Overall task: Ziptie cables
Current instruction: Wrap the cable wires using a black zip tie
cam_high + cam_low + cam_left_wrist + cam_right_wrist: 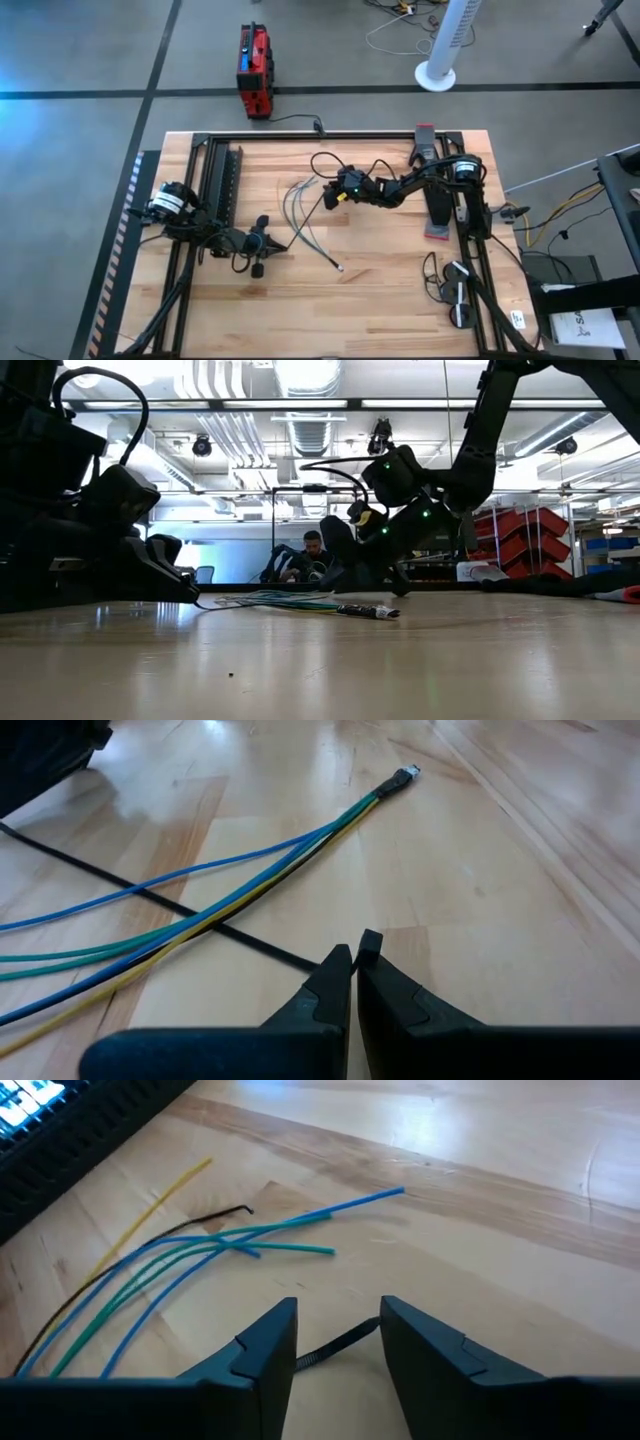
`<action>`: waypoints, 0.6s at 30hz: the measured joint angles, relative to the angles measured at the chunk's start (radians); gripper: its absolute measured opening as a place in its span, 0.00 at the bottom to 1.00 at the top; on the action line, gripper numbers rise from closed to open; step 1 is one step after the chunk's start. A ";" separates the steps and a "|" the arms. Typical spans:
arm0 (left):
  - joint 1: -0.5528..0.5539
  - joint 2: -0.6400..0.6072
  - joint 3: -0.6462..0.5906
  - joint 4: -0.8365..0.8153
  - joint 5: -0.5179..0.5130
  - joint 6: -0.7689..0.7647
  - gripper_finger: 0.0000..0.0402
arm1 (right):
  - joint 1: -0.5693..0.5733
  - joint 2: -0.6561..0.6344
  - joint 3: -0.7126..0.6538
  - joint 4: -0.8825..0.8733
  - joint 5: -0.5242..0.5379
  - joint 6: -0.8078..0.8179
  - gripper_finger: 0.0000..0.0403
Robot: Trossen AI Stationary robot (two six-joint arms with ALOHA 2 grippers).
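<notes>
Your right gripper (337,1342) hangs with fingers apart, the cables' (190,1255) fanned loose ends just ahead of it on the table (400,290). Your left gripper (353,972) is pressed together on one end of the black zip tie, the cables' bound end lying just ahead, slightly aside.

One table (380,290) carries two dark arms, each ending in one pincer: the left pincer (262,244) and the right pincer (330,193). One loose bundle of cables (300,215) lies between them; six free wire ends show in the right wrist view. One black toothed strip (335,1346) lies there too. One person (312,556) sits in the background.
</notes>
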 joint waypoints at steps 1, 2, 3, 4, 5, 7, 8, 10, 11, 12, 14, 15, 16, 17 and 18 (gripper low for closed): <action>0.000 0.000 0.000 0.000 0.000 0.000 0.00 | -0.004 -0.003 0.000 -0.001 -0.002 0.002 0.32; 0.000 0.000 0.000 0.000 0.000 0.000 0.00 | -0.008 -0.005 0.000 -0.005 -0.010 0.005 0.32; 0.000 0.000 0.000 -0.001 0.000 -0.001 0.00 | -0.010 -0.006 0.001 -0.008 -0.017 0.008 0.33; 0.000 0.000 0.000 -0.001 0.000 -0.002 0.00 | -0.011 -0.006 0.003 -0.011 -0.020 0.012 0.33; 0.000 0.000 0.000 -0.001 0.000 -0.002 0.00 | -0.010 -0.006 0.005 -0.017 -0.022 0.012 0.33; 0.000 0.000 0.000 -0.001 0.000 -0.002 0.00 | -0.009 -0.006 0.015 -0.046 -0.025 0.005 0.34; 0.000 0.000 0.000 -0.001 0.000 -0.003 0.00 | -0.005 -0.002 0.022 -0.063 -0.024 -0.003 0.34; 0.000 0.000 0.000 -0.001 0.000 -0.003 0.00 | -0.001 0.002 0.030 -0.074 -0.020 -0.013 0.34; 0.000 0.000 0.000 -0.001 0.000 -0.003 0.00 | 0.003 0.004 0.034 -0.077 -0.022 -0.018 0.34; 0.000 0.000 0.000 -0.001 0.000 -0.003 0.00 | 0.008 0.008 0.037 -0.078 -0.019 -0.023 0.33; 0.000 0.000 0.000 -0.001 0.000 -0.003 0.00 | 0.020 0.011 0.043 -0.077 -0.014 -0.043 0.32; 0.000 0.000 0.000 -0.001 0.000 -0.003 0.00 | 0.026 0.012 0.044 -0.076 -0.015 -0.053 0.32; 0.000 0.000 0.000 -0.001 0.000 0.000 0.00 | 0.031 0.013 0.044 -0.075 -0.017 -0.069 0.31; 0.000 0.000 0.000 -0.001 0.000 0.004 0.00 | 0.037 0.013 0.045 -0.075 -0.018 -0.081 0.31; 0.000 0.000 0.000 -0.001 0.000 0.005 0.00 | 0.041 0.013 0.045 -0.075 -0.023 -0.098 0.31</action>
